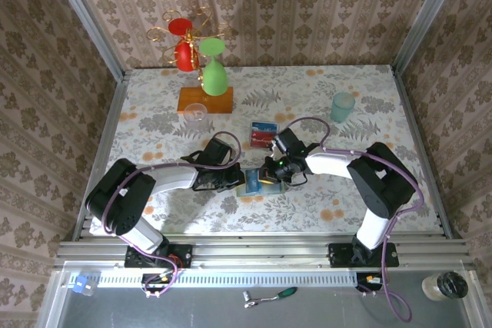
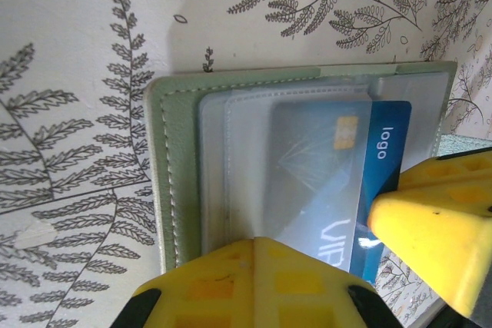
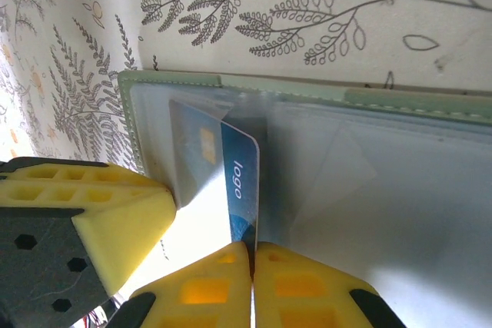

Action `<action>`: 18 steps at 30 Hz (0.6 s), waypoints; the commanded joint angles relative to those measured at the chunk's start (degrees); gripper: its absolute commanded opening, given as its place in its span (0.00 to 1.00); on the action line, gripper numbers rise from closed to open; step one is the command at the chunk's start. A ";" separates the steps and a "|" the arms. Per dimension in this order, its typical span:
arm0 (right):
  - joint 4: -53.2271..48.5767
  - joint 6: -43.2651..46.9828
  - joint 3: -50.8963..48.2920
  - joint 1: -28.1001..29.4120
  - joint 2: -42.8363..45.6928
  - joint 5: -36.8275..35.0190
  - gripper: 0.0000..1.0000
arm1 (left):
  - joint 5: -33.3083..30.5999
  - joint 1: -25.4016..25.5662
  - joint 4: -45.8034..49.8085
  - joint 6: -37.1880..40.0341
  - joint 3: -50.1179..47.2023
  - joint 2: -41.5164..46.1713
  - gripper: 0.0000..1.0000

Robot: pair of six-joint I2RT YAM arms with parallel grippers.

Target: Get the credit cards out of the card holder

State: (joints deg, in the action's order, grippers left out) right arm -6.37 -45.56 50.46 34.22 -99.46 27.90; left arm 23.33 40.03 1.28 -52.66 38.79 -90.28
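Fern-print desk [image 1: 354, 190] carries the thin sage-green bifold card holder [image 2: 163, 205], open and flat, centre of the top view, between both arms. Pinning it: left fingers [image 2: 207, 286], clenched and empty, tips pressed on the holder's lower edge. On the card: right fingers [image 3: 307, 289], nearly shut around the lower end of the blue plastic credit card [image 3: 240, 182]. Card's long axis runs top-to-bottom in both wrist views. Its bare strip pokes out of the clear pocket [image 2: 246, 167] toward frame right, the rest sits under film. Pull probably wants to go rightward, across the long axis, away from the left fingers.
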 commanded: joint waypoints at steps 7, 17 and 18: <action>-4.13 2.02 -1.42 -1.60 3.39 -1.62 0.07 | -0.83 -0.57 3.20 1.42 0.11 -1.03 0.00; -7.69 3.63 -0.32 -2.39 5.81 -2.56 0.06 | -0.74 -0.75 3.29 1.87 0.94 -0.67 0.00; -8.15 3.86 -0.12 -2.40 6.17 -2.80 0.06 | -0.74 -0.76 3.29 1.95 1.03 -0.66 0.00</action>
State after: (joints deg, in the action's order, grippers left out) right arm -10.57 -43.33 50.09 32.25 -95.26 27.38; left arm 23.33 39.66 1.34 -52.38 38.89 -90.28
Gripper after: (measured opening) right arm 0.066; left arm 0.050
